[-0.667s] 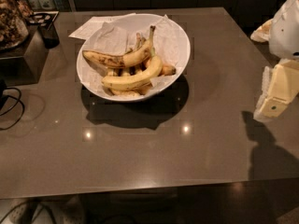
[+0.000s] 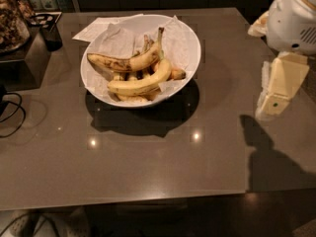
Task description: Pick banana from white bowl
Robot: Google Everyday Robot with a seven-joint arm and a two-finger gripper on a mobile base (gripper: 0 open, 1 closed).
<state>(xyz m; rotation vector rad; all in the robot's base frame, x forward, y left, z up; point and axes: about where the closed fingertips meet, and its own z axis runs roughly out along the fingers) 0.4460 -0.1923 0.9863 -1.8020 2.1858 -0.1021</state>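
Observation:
The white bowl (image 2: 188, 42), lined with crumpled white paper, sits on the grey table left of centre. The plump yellow banana (image 2: 140, 83) lies curved across the front of the bowl. A banana with a dark brown half and a long stem (image 2: 123, 62) lies just behind it, and stubby banana pieces (image 2: 177, 74) sit beside and under them. My gripper (image 2: 274, 94) hangs at the right, above the table, well to the right of the bowl and apart from it. It holds nothing.
A sheet of paper (image 2: 96, 29) lies behind the bowl. A dark cup (image 2: 50, 32) and a dark box (image 2: 22, 58) stand at the back left. A black cable (image 2: 11, 108) lies at the left edge. The table's front edge (image 2: 123, 197) is near.
My gripper and arm have shifted a little to the left, towards the bowl. The bowl and bananas have not moved.

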